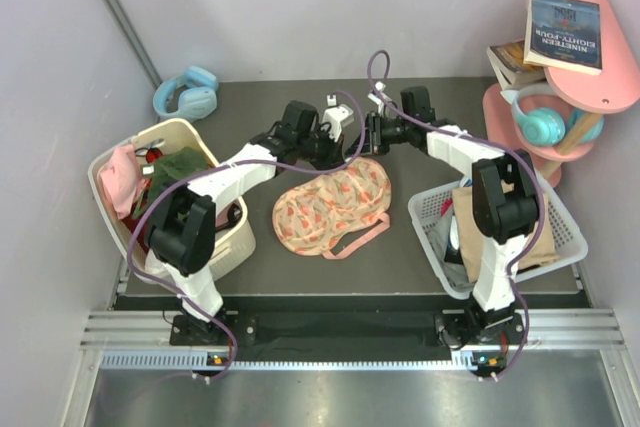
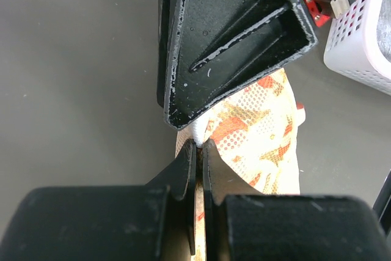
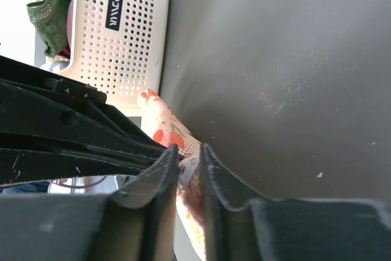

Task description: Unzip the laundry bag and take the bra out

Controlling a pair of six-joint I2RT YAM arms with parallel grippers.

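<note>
The laundry bag (image 1: 330, 205), cream-peach with orange print and a pink loop strap, lies closed in the middle of the table. My left gripper (image 1: 342, 147) is at its far edge. In the left wrist view it (image 2: 200, 145) is shut on the bag's fabric edge (image 2: 263, 126). My right gripper (image 1: 373, 140) meets it from the right. In the right wrist view it (image 3: 189, 150) is closing on the small white zip pull (image 3: 188, 168) at the bag's edge (image 3: 160, 117). The two grippers almost touch. The bra is hidden.
A cream basket (image 1: 228, 237) with pink and green clothes stands on the left, also in the right wrist view (image 3: 122, 29). A white basket (image 1: 428, 217) with clothes stands on the right. Blue headphones (image 1: 187, 94) lie at the back left. A pink shelf (image 1: 600, 87) with books stands at the back right.
</note>
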